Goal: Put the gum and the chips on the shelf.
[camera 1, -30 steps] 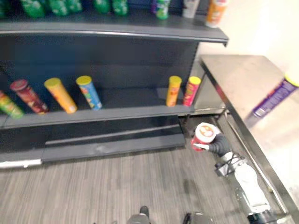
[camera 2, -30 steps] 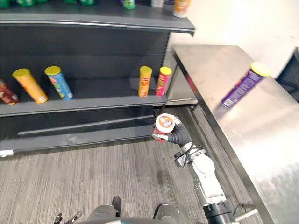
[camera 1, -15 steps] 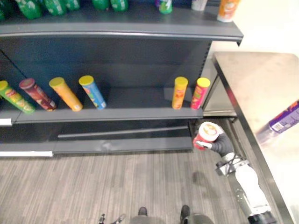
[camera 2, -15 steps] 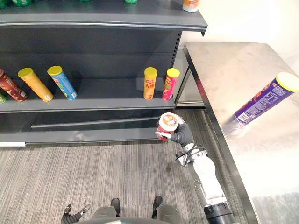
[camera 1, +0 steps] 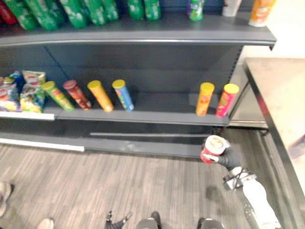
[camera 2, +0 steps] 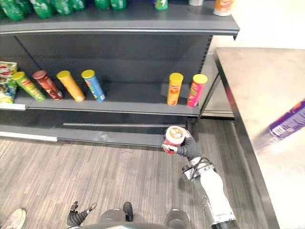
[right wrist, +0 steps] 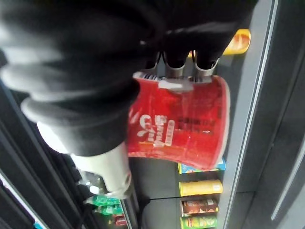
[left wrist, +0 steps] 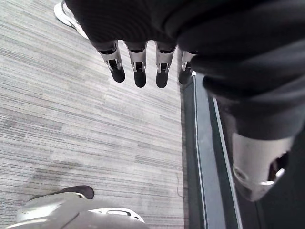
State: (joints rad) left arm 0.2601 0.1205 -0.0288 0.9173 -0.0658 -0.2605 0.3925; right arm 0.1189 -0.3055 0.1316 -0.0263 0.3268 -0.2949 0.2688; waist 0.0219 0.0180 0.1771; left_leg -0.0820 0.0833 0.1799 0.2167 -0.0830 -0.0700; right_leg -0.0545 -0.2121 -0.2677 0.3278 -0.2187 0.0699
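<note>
Chips can (camera 2: 174, 139), one, in right robot hand (camera 2: 190, 149); six cans (camera 2: 175, 89) on shelf (camera 2: 138, 98)

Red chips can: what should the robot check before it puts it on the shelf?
1. Red chips can held by right hand: ok, fingers curl round it.
2. Bare spot on middle shelf between blue can and yellow can: ok.
3. Held can facing that spot: not ok, it is in front of the yellow can and pink can.
4. Held can level with shelf: cannot tell.
5. Left hand out of the way: ok, open, well above the floor.
</note>
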